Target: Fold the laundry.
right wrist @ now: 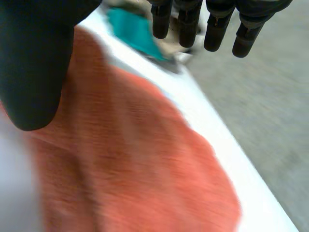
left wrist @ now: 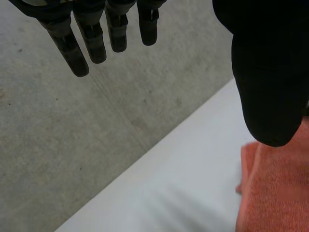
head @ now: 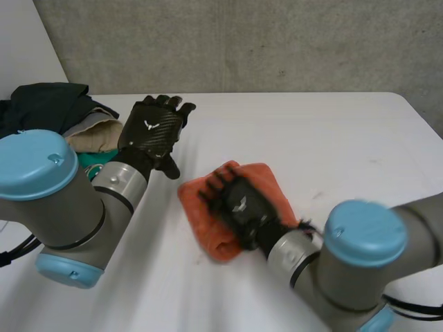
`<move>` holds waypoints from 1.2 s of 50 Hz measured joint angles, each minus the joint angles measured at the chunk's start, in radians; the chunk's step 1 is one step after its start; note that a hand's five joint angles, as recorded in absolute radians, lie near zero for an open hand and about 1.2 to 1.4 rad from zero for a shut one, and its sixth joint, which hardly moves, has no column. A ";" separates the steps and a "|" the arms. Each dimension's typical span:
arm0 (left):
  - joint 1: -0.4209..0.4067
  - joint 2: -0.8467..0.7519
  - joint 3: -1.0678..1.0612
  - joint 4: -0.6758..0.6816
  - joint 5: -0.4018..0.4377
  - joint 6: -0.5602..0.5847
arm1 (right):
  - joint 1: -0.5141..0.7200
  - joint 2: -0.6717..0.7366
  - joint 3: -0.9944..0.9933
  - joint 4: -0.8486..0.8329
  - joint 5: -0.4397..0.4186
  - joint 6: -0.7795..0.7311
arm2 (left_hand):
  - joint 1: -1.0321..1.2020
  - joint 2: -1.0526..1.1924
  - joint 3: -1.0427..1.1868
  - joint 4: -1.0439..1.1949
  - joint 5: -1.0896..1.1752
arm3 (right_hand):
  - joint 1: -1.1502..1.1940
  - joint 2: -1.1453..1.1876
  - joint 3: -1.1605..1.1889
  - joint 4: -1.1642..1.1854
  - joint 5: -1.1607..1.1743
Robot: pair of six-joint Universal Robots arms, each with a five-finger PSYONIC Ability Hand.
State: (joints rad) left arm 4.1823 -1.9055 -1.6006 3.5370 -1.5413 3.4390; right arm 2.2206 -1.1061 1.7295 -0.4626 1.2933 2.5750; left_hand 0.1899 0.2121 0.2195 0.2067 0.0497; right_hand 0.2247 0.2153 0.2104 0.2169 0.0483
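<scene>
On the desk (head: 325, 131), orange towel (head: 196, 207) sits folded under right robot hand (head: 242, 207), fingers straight, gripping nothing. Left robot hand (head: 149, 131) splayed, empty, beside clothes pile (head: 41, 104). Next, likely: smooth it, fetch another.

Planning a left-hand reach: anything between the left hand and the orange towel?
Nothing visible: only bare table lies between the open left hand and the orange towel. The right hand is over the towel's middle, fingers straight. The laundry pile sits on the left hand's far side, off that path.
</scene>
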 measured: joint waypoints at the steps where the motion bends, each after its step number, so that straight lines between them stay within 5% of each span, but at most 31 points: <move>1: -0.009 -0.001 0.016 -0.001 -0.007 -0.021 | -0.032 -0.037 -0.005 0.007 0.018 0.062 | 0.000 0.000 0.000 0.000 0.000 | 0.000 0.000 0.000 -0.001 0.000; 9: -0.109 -0.027 0.116 -0.042 -0.020 -0.120 | -0.190 -0.186 -0.049 0.094 0.048 0.415 | 0.000 0.000 0.000 0.000 0.000 | 0.000 0.000 0.000 -0.001 0.000; 15: -0.206 -0.122 0.211 -0.180 -0.063 -0.177 | -0.229 -0.106 -0.177 0.301 0.050 0.522 | 0.000 0.000 0.000 0.000 0.000 | 0.000 0.000 0.000 -0.001 0.000; 26: -0.274 -0.343 0.355 -0.452 -0.285 -0.296 | -0.217 0.219 -0.506 0.668 0.039 0.489 | 0.000 0.000 0.000 0.000 0.000 | 0.000 0.000 0.000 -0.001 0.000; 32: -0.253 -0.376 0.354 -0.482 -0.295 -0.273 | -0.214 0.310 -0.581 0.735 0.069 0.377 | 0.001 0.000 0.000 0.000 0.000 | -0.002 0.000 0.000 -0.001 0.000; 40: -0.196 -0.348 0.344 -0.520 -0.267 -0.179 | -0.223 0.260 -0.543 0.686 0.160 0.257 | 0.000 0.000 0.000 0.000 0.000 | -0.016 -0.006 0.000 -0.001 0.000; 51: -0.139 -0.152 0.371 -0.455 -0.036 -0.151 | -0.227 -0.031 -0.234 0.415 0.254 0.267 | 0.000 0.000 0.000 0.000 0.000 | -0.016 -0.006 0.000 -0.001 -0.001; 60: -0.056 -0.095 0.418 -0.428 0.382 -0.153 | -0.223 -0.058 -0.057 0.367 0.238 0.441 | 0.000 0.000 0.000 0.000 0.000 | -0.016 -0.006 0.000 -0.001 -0.001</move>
State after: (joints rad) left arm 4.1262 -2.0003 -1.1825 3.1090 -1.1595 3.2856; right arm 1.9973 -1.1640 1.6728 -0.0959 1.5316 3.0165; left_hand 0.1902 0.2122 0.2190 0.2067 0.0495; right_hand 0.2090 0.2089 0.2103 0.2157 0.0475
